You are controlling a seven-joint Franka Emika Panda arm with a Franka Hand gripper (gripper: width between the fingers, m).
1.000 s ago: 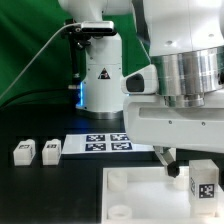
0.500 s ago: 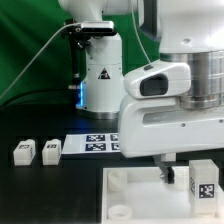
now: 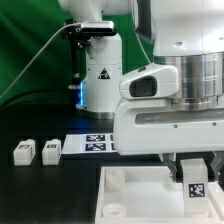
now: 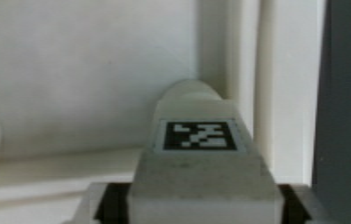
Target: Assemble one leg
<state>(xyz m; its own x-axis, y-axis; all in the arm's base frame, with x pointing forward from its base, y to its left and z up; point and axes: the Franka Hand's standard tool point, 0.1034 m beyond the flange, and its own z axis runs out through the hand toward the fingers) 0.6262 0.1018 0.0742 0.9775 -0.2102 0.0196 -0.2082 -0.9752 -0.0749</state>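
While the gripper (image 3: pixel 193 177) grips the leg (image 3: pixel 195 186) between closed fingers just above the tray (image 3: pixel 135 205), a tilted or off-centre turn could jam it in its socket.

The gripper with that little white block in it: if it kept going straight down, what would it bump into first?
Probably the white tray right beneath it: the leg held in the gripper already touches it, though depth is hard to judge.
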